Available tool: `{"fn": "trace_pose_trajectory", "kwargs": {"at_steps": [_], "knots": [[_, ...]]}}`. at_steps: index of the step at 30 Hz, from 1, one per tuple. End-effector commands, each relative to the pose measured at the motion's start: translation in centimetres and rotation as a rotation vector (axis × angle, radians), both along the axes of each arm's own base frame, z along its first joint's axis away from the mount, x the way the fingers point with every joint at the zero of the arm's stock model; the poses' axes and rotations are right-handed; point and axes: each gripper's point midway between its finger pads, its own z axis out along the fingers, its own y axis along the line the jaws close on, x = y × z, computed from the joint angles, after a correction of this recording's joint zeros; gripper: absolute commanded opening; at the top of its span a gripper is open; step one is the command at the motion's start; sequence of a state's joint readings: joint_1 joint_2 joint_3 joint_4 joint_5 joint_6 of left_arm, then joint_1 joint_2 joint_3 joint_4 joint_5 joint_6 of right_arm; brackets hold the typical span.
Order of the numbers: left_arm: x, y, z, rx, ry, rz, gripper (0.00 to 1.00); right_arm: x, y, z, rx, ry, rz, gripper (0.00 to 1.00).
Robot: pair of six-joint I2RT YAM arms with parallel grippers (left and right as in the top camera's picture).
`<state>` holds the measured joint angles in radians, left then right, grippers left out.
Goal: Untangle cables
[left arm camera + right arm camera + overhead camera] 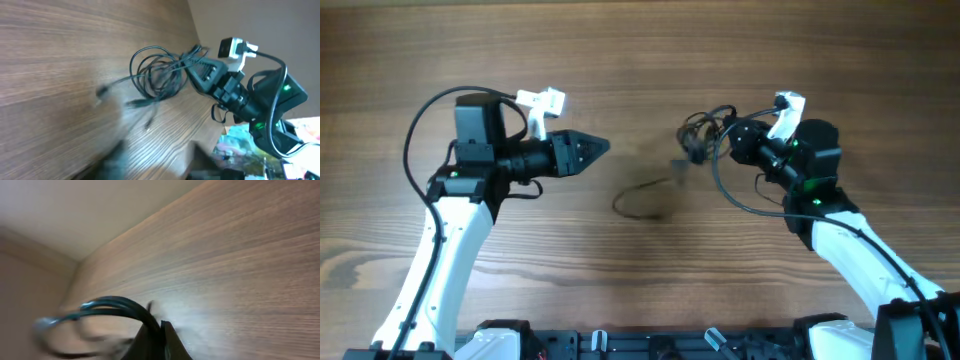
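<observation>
Nearest you, a loose black cable [638, 186] end hangs curved above the bench [620, 60], just on your side of the cable knot [700, 128]. Your left gripper [603, 148] sits well to the left of that knot, its jaws partly open and holding nothing. Your right gripper [728, 140] is at the knot's right edge, jaws pinching its strands.
</observation>
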<state>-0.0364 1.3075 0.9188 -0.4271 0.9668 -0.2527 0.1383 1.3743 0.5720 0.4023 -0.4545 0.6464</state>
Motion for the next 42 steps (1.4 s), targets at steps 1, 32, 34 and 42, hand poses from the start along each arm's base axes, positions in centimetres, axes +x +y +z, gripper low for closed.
{"fn": "trace_pose_trajectory", "kwargs": {"at_steps": [1, 32, 34, 42], "knots": [[-0.4, -0.3, 0.4, 0.001, -0.025, -0.018, 0.71, -3.6, 4.5, 2.6, 0.169, 0.001, 0.324, 0.04], [0.0, -3.2, -5.1, 0.511, -0.101, 0.127, 1.0, -2.1, 8.5, 1.8, 0.533, 0.321, -0.217, 0.05], [-0.1, -3.5, -5.4, 0.605, -0.149, 0.157, 1.0, -2.4, 8.2, 0.5, 0.548, 0.399, -0.257, 0.04], [-0.7, -5.9, -7.7, 0.818, -0.269, 0.175, 1.0, -3.6, 9.5, 0.3, 0.643, 0.536, -0.203, 0.05]]}}
